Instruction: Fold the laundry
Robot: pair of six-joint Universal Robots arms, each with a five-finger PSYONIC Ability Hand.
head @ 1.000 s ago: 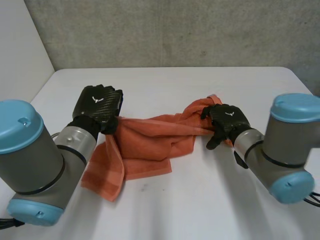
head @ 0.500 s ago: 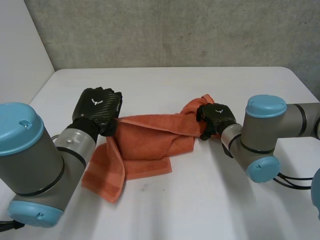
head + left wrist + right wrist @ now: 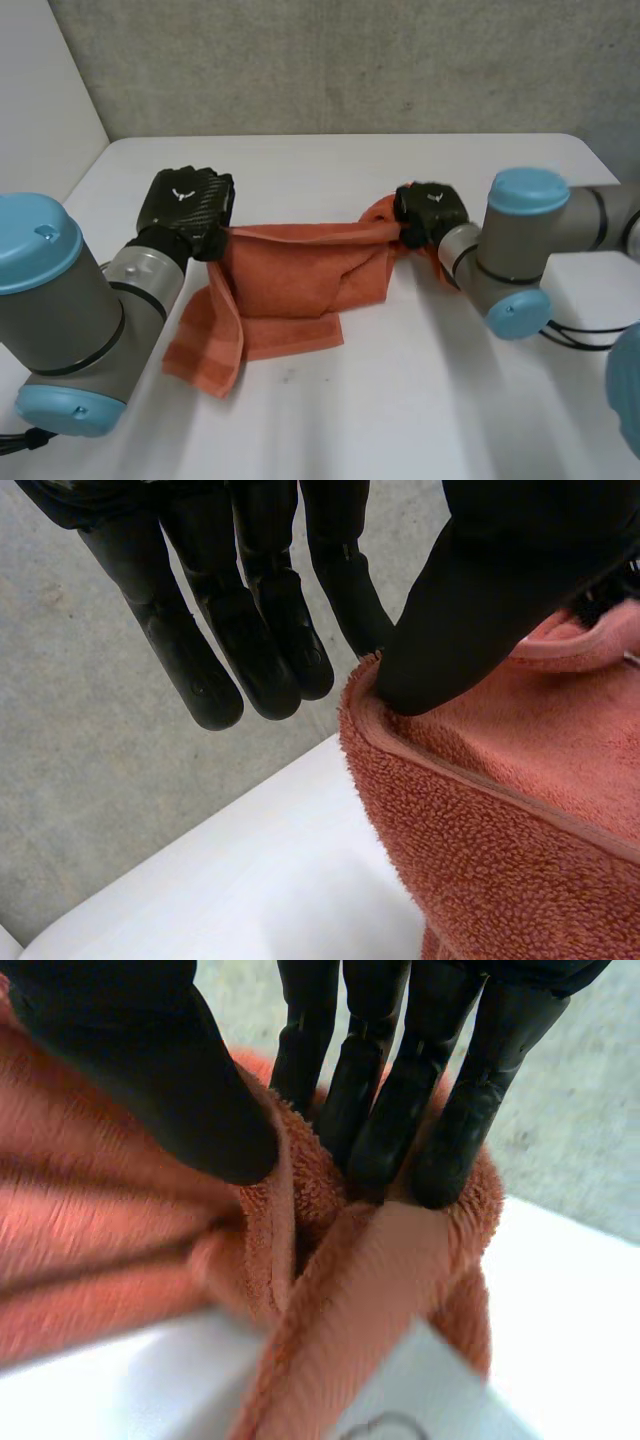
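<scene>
An orange towel [image 3: 290, 280] hangs stretched between my two hands above the white table [image 3: 400, 400], its lower part crumpled on the table. My left hand [image 3: 185, 210] holds the towel's left end; in the left wrist view its thumb [image 3: 470, 610] presses the hemmed edge of the towel [image 3: 520, 810]. My right hand [image 3: 430, 212] grips the towel's right end. In the right wrist view its thumb [image 3: 160, 1080] and fingers [image 3: 400, 1100] pinch a bunched fold of towel [image 3: 330, 1240].
A grey concrete wall [image 3: 350, 60] runs behind the table's far edge. A white wall [image 3: 40, 110] stands at the left. A white label [image 3: 420, 1390] shows on the towel below my right hand's fingers.
My right hand has closed on the towel's right end and moved down slightly, and its arm has swung in. The towel's top edge is pulled tauter. My left hand has moved slightly left.
</scene>
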